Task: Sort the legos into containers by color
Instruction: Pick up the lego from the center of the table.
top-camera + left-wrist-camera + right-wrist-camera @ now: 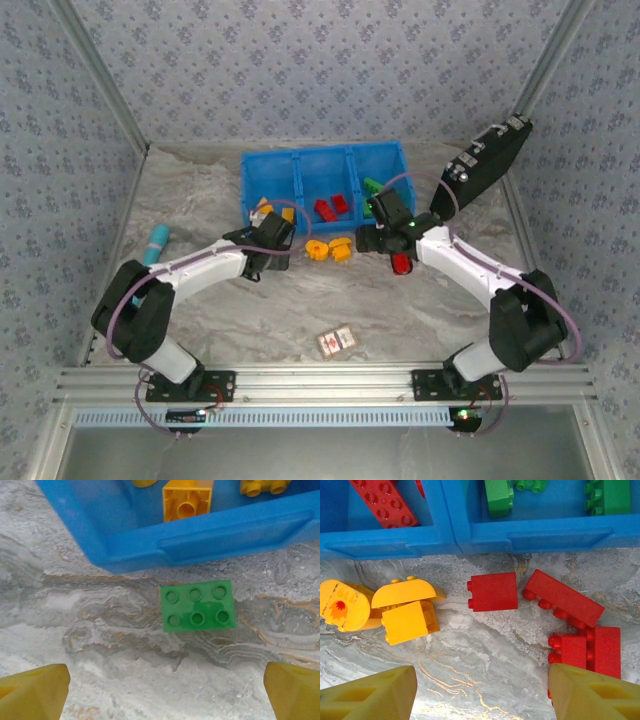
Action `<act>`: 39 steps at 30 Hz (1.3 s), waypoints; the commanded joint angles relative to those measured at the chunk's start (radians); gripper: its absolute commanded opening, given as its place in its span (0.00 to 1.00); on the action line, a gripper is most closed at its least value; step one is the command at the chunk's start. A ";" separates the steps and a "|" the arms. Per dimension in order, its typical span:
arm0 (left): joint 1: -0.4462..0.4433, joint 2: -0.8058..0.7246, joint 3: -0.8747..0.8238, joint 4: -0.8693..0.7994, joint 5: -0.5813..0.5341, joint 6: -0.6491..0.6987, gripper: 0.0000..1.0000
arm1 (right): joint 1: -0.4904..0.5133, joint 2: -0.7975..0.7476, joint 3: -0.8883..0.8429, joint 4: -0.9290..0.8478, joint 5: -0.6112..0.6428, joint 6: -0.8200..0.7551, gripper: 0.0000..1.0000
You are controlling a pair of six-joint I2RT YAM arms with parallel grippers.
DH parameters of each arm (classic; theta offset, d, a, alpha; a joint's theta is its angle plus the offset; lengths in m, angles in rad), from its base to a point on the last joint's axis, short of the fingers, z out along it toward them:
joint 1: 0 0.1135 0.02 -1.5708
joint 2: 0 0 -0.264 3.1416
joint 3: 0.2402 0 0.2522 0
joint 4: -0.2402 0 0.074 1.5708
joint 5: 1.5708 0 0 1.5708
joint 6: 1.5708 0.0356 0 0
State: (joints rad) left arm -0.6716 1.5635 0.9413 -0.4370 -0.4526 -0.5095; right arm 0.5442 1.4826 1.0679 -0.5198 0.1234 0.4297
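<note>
- Left end effector (165, 685): fingers spread wide, empty, hovering over the green brick (198, 606).
- Green brick: flat, glossy, six studs up. It lies on the tabletop just beside the blue bin's (225, 535) near wall, outside the section holding yellow pieces.
- Handling, my judgement: descend square, close across the short sides, carry to the green compartment (555, 505).
- Right end effector (480, 695): wide, empty, above red bricks (493, 591).

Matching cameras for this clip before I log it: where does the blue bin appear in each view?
Top external: blue bin upper centre, at the table's far side.
Left wrist: its near wall across the top, yellow bricks inside, a green brick just outside.
Right wrist: near wall across the top, red bricks and green bricks behind it.
Shared landmark: the grey marbled table.
</note>
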 commanded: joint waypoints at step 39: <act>0.115 0.285 0.022 0.273 0.220 0.006 0.67 | -0.027 0.196 0.092 0.006 -0.027 0.007 0.71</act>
State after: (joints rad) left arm -0.5739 1.7699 0.9676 -0.2409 -0.2596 -0.5098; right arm 0.5213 1.6745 1.1393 -0.4957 0.0956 0.4374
